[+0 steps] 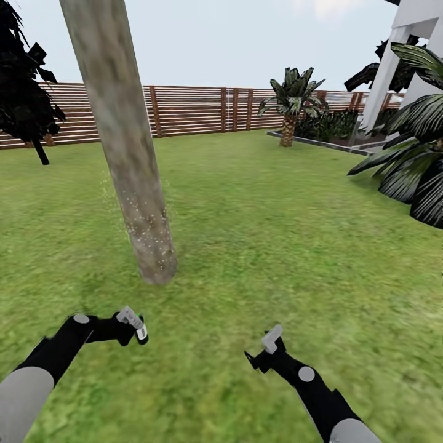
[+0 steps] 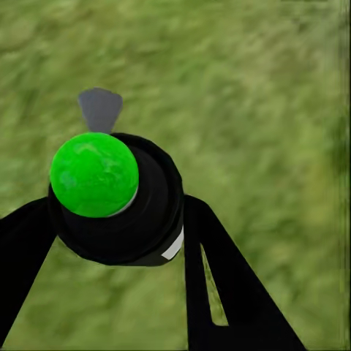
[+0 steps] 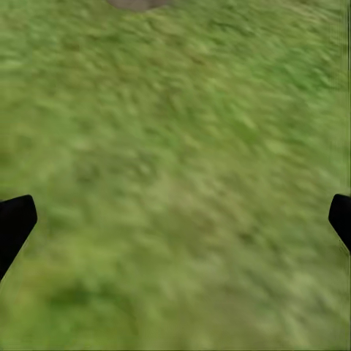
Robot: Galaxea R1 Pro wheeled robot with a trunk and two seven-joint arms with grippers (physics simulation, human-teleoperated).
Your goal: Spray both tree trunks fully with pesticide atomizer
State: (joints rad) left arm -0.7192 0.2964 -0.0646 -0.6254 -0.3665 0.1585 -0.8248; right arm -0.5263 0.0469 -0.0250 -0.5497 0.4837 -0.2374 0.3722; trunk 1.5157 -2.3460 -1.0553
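Now I'm pinching the pesticide atomizer in my left gripper near the speckled tree trunk; my right gripper is hanging spread over grass.

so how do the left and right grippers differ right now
The left gripper is shut on the pesticide atomizer, its fingers pressed to the dark body; the right gripper is open and holds nothing. The left one sits nearer the tree trunk than the right gripper. Both hang low over grass.
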